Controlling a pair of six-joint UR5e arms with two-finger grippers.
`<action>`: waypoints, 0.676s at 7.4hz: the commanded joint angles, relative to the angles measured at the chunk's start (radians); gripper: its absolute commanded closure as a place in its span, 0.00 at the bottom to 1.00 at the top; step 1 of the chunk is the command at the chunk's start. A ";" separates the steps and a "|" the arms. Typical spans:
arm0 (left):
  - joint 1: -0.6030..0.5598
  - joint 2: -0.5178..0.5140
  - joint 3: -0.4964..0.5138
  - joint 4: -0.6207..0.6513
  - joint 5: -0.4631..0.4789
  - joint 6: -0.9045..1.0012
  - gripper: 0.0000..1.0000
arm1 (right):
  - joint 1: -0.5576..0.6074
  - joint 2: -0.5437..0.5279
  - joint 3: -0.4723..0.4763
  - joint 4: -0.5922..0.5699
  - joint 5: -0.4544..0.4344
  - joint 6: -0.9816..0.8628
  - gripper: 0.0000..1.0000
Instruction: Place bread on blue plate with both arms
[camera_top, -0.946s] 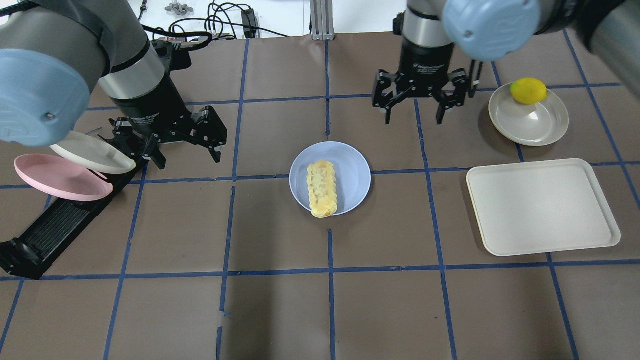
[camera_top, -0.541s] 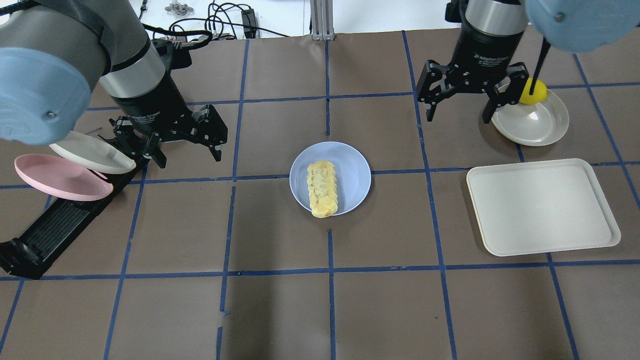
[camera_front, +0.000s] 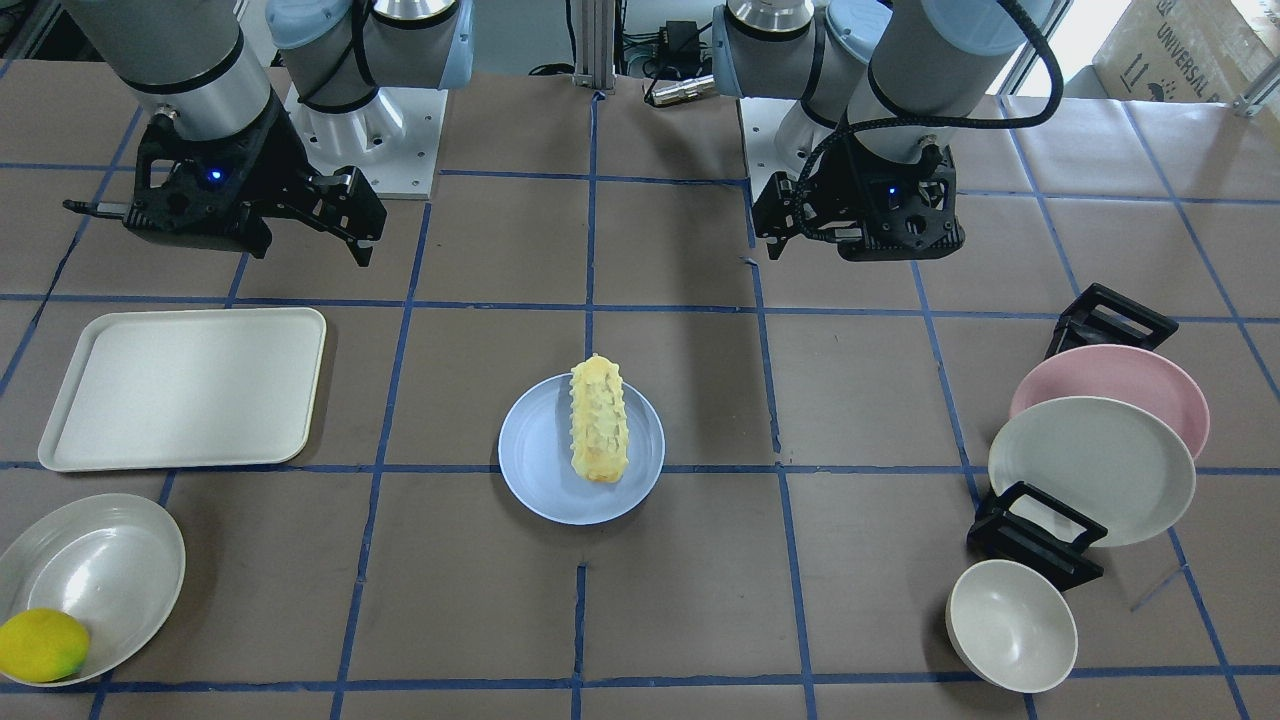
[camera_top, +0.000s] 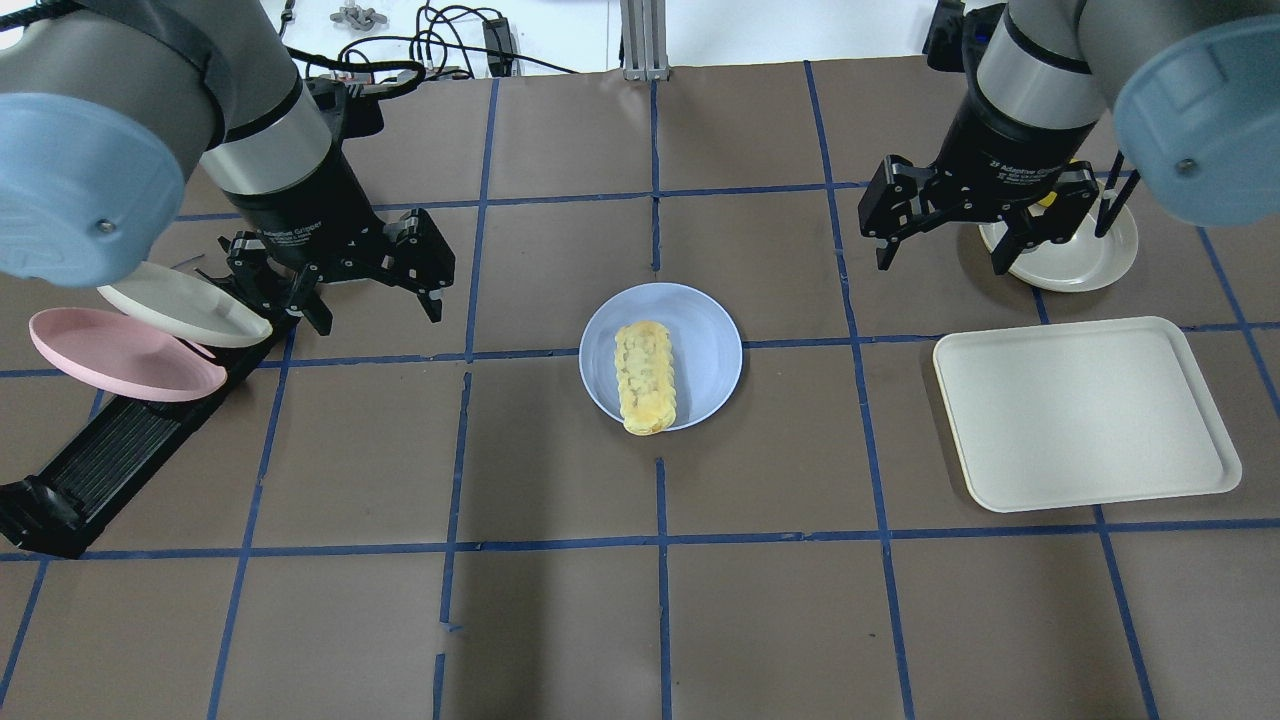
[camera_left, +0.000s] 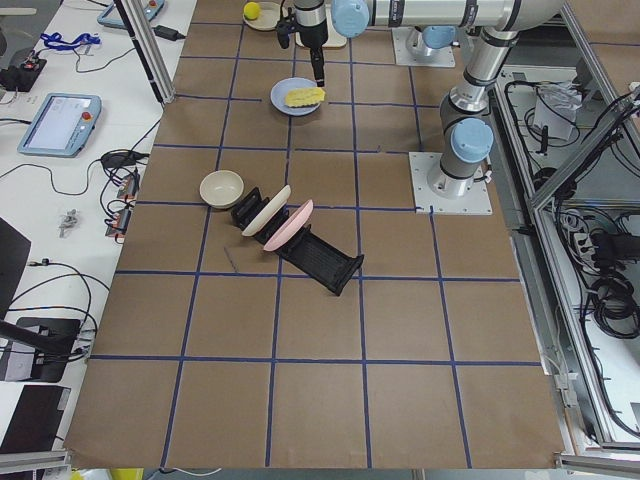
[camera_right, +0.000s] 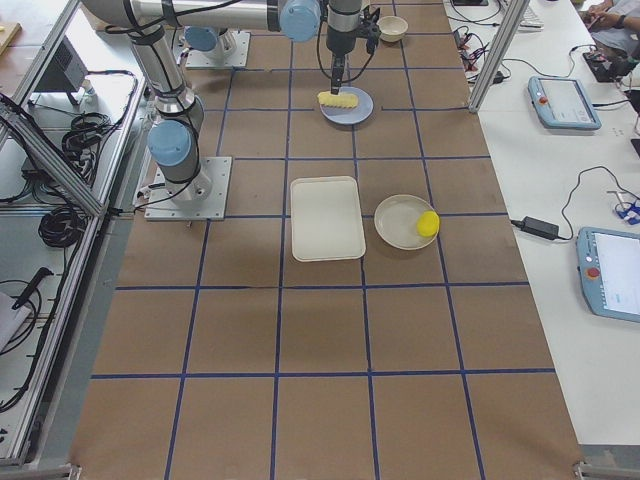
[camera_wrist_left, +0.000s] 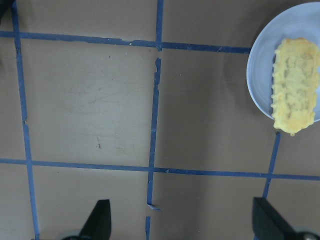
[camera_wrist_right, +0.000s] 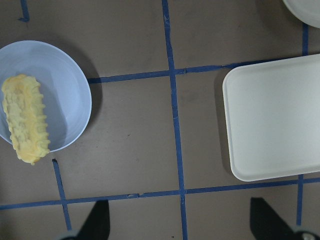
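Note:
The pale-yellow ridged bread (camera_top: 645, 378) lies lengthwise on the blue plate (camera_top: 705, 340) at the table's middle, one end just over the near rim. It also shows in the front view (camera_front: 598, 420), the left wrist view (camera_wrist_left: 296, 92) and the right wrist view (camera_wrist_right: 25, 120). My left gripper (camera_top: 378, 315) is open and empty, hanging left of the plate and well apart from it. My right gripper (camera_top: 940, 262) is open and empty, to the far right of the plate, beside the cream plate.
A cream tray (camera_top: 1085, 415) lies at the right. Behind it a cream plate (camera_top: 1085, 255) holds a lemon (camera_front: 40, 645), mostly hidden overhead by the right gripper. A pink plate (camera_top: 120, 355) and a white plate (camera_top: 185, 305) stand in a black rack (camera_top: 110, 450) at the left. A small bowl (camera_front: 1010, 625) sits beyond.
My right gripper has moved to the right, away from the blue plate, and now hangs at the cream plate's edge. The left arm, bread and plate have not moved.

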 joint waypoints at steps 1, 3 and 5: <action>0.000 0.002 0.003 0.000 0.004 -0.002 0.00 | 0.006 0.002 0.004 0.007 0.005 -0.003 0.00; -0.002 -0.002 0.009 0.015 -0.007 0.008 0.00 | 0.008 0.004 0.002 0.007 0.007 -0.002 0.00; -0.017 0.002 0.020 0.015 0.000 0.008 0.00 | 0.008 0.004 0.004 0.007 0.007 -0.005 0.00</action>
